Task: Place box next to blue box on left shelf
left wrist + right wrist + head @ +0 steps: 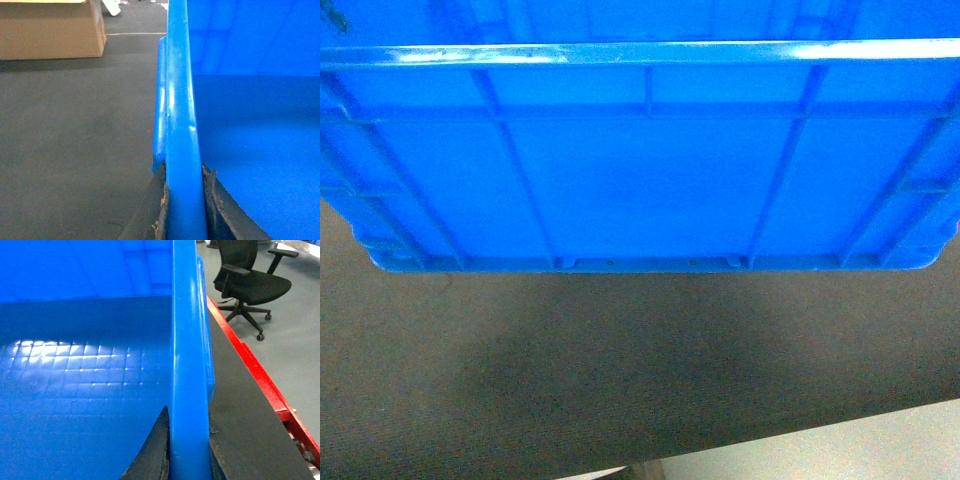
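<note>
Left hand (185, 210) and right hand (187, 450) each clamp the box (640, 180) rim (at 6 o'clock in the wrist views).

Blue crate (640, 170) fills the front, blocking forward reach. Open dark floor (70, 150) left; cardboard box (50, 30) farther. Right: red frame (260, 375), office chair (250, 280).

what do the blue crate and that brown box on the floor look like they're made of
The blue crate looks like moulded plastic, fairly glossy: light glints along its rim and its walls carry ribs. The brown box looks like matte cardboard, judging by its flat tan faces, though it is partly cut off.
</note>
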